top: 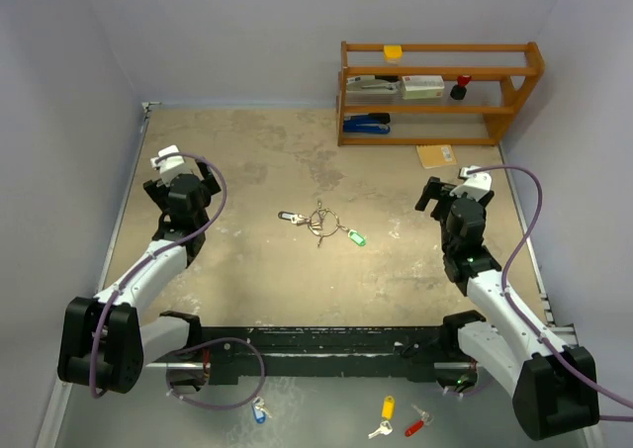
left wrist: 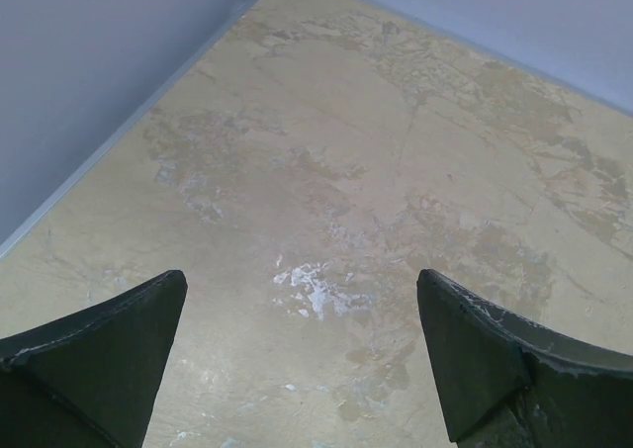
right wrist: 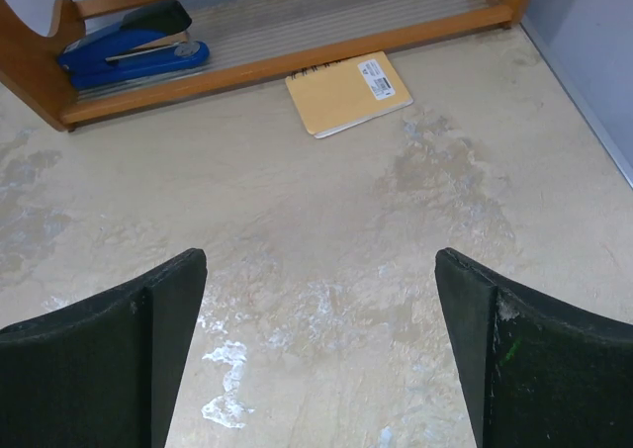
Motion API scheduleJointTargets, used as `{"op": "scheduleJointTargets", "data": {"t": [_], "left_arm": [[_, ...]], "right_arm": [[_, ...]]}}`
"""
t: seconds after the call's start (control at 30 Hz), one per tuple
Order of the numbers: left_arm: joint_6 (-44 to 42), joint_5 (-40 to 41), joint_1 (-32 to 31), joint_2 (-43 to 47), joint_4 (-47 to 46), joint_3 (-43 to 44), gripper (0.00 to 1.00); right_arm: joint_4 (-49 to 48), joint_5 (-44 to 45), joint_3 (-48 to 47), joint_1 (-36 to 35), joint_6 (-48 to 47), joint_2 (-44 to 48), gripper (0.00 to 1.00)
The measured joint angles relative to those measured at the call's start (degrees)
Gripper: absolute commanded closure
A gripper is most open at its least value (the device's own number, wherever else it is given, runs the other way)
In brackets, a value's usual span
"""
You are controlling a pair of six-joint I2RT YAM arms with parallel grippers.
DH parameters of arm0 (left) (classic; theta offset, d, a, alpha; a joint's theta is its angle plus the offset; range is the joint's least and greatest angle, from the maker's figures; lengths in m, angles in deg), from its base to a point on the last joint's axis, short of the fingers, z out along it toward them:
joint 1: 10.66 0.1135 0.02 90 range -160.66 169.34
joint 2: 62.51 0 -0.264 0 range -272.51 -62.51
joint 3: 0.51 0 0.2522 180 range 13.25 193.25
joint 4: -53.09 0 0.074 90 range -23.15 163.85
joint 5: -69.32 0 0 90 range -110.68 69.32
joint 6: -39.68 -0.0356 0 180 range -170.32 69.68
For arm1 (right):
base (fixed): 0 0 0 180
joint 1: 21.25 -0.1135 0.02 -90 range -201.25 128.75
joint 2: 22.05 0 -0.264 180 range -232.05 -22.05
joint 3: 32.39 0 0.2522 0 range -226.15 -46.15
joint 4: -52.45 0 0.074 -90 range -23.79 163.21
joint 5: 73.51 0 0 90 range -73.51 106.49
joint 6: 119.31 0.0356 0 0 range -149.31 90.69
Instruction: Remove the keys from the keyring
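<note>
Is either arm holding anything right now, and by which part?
Nothing is held: left fingers and right fingers are spread open, away from the keys.

Keyring (top: 324,219) flat on table (top: 247,280), midway between arms, well apart from both. Keys (top: 318,228) fanned around it: black-headed key (top: 288,216) to left, green-headed key (top: 357,237) to lower right, silver ones bunched at ring. Left gripper (top: 180,178) over table's left side, right gripper (top: 442,195) over right side, neither touching anything. Wooden shelf (top: 440,109) far right, blue stapler (top: 366,124) on bottom level. Tan notepad (top: 435,155) on table just before shelf. Blue-tagged key (top: 259,411), yellow-tagged key (top: 387,408), red-tagged key (top: 415,427) at near edge.
</note>
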Motion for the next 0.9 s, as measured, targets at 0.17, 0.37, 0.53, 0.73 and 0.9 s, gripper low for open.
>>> {"op": "scheduleJointTargets", "data": {"t": [0.17,0.37,0.53,0.73,0.9], "left_arm": [[0.0,0.0,0.0,0.0,0.0,0.0,0.03],[0.0,0.7,0.0,-0.3,-0.1,0.0,0.03],[0.1,0.8,0.0,-1.7,-0.1,0.1,0.01],[0.5,-2.2,0.0,-4.0,0.3,2.0,0.01],[0.7,-6.8,0.0,-5.4,1.1,4.4,0.01]], "right_arm": [[0.0,0.1,0.0,0.0,0.2,0.0,0.0],[0.0,0.1,0.0,0.0,0.2,-0.1,0.0],[0.2,0.1,0.0,0.0,0.2,-0.1,0.0],[0.4,-2.8,0.0,0.0,-0.1,-0.5,0.08],[1.6,-8.8,-0.1,-0.5,-0.4,-2.1,0.26]]}}
